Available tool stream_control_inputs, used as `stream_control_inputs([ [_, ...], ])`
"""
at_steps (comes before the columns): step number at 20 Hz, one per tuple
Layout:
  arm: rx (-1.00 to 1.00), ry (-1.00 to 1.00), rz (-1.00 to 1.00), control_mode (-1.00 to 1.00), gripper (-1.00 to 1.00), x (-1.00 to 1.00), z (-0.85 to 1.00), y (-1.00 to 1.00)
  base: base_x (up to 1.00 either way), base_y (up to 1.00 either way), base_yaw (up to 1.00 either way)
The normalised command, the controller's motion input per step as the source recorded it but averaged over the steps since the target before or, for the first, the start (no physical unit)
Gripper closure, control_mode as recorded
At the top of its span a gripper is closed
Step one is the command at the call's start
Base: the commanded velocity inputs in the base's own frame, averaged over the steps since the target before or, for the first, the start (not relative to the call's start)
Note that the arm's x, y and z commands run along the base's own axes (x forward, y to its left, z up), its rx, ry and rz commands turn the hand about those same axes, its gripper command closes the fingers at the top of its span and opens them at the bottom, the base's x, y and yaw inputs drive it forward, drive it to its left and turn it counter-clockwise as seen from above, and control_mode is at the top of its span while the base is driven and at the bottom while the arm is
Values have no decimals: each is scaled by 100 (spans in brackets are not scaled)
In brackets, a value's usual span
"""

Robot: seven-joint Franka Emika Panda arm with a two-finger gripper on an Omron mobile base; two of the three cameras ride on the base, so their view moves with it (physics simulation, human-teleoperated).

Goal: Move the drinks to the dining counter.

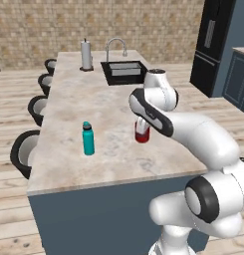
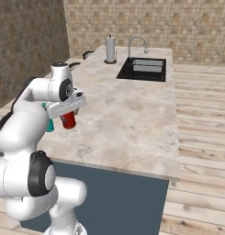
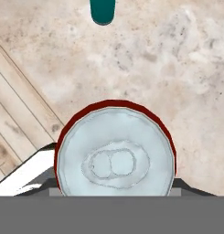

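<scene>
a broad beige marbled worktop [image 1: 93,99] runs away from the camera, on a dark blue-grey base. a teal bottle [image 1: 88,139] with a dark cap stands upright on it, towards the near left. to its right, apart from it, a short red can [image 1: 142,135] is held just above the stone, its top hidden by the white arm. the tool [image 1: 142,127] grips the can; its fingers cannot be made out. at the far end lie a black inset sink [image 1: 124,72], a chrome faucet [image 1: 116,47] and an upright paper towel roll [image 1: 86,55]. dark stools [image 1: 27,152] line the left edge.
</scene>
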Motion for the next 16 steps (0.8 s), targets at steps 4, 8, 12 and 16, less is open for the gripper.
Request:
stream_control_inputs([
  [4,-1,-14,-1,-100,100,0,-32,24,0,0,0],
  [8,3,-12,0,-100,100,9,-39,28,0,0,0],
  [12,13,-1,2,-100,100,34,-16,17,0,0,0],
  [16,6,4,9,-100,100,49,0,19,0,0,0],
])
